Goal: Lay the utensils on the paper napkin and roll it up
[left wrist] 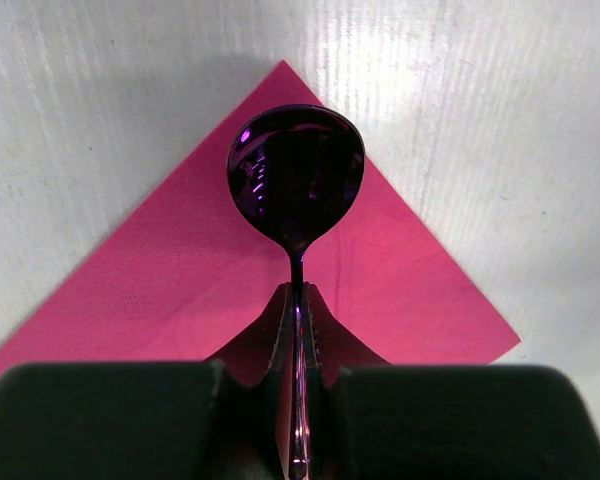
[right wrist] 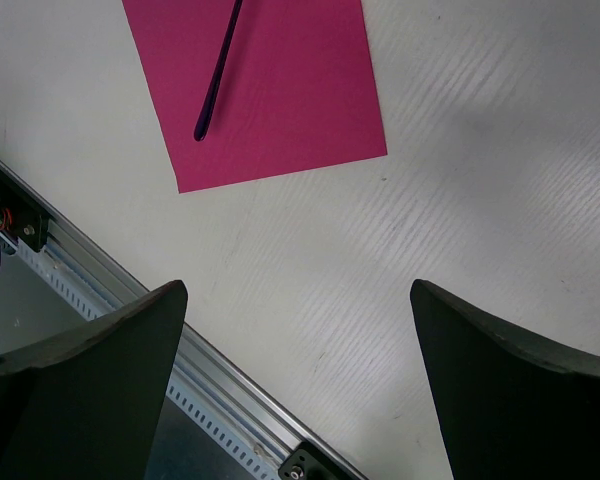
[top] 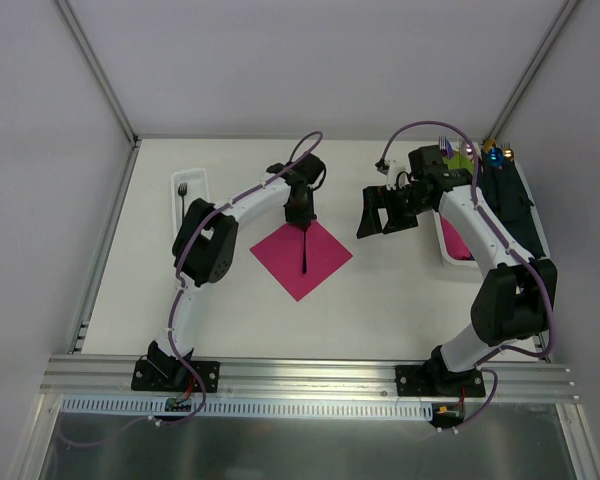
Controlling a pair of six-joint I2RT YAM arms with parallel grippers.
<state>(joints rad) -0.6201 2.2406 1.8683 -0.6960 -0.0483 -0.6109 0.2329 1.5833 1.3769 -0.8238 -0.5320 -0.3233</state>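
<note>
The magenta-pink paper napkin (top: 320, 262) lies flat as a diamond on the table's middle. My left gripper (top: 300, 212) is shut on the handle of the dark-purple spoon (top: 304, 250), which points toward the near edge over the napkin. In the left wrist view the fingers (left wrist: 280, 320) pinch the handle, and the spoon's bowl (left wrist: 296, 175) sits over the napkin (left wrist: 160, 290). The dark fork (top: 182, 190) lies in a white tray (top: 197, 176) at the far left. My right gripper (top: 380, 212) is open and empty, right of the napkin; its view shows the napkin (right wrist: 300, 90) and the spoon (right wrist: 218, 75).
A white tray (top: 446, 255) with more pink napkins stands at the right under the right arm. Green, blue and navy rolled bundles (top: 500, 180) lie at the back right. An aluminium rail (top: 310, 372) runs along the near edge, and it shows in the right wrist view (right wrist: 130, 290).
</note>
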